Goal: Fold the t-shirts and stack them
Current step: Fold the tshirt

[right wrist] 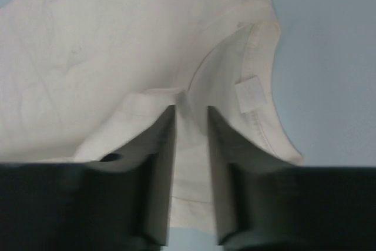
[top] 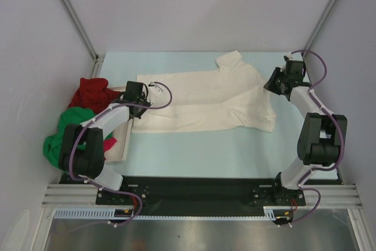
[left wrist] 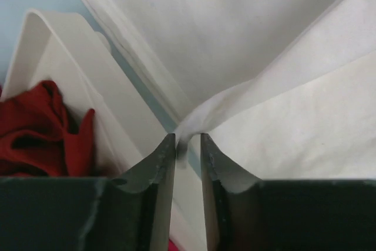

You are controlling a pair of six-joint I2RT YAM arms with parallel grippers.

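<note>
The cream-white t-shirt point(top: 205, 101) lies sideways on the pale blue table, folded lengthwise, with one sleeve point(top: 230, 60) pointing to the far side. My left gripper point(top: 147, 92) is at its left hem. In the left wrist view its jaws point(left wrist: 188, 139) stand slightly apart, and a thin corner of the cream cloth point(left wrist: 264, 45) hangs at the tips. My right gripper point(top: 272, 85) is at the collar end. Its jaws point(right wrist: 191, 110) are a little apart over the cloth beside the collar point(right wrist: 258, 86). Left of the table lie a dark red t-shirt point(top: 91, 93) and a bright green t-shirt point(top: 61, 136).
A flat white tray point(top: 122, 148) sits under the left arm, and its rim point(left wrist: 70, 57) shows beside the red cloth point(left wrist: 41, 130). A bit of pink cloth point(top: 113, 143) peeks out by the tray. Enclosure walls stand on the left, right and far sides.
</note>
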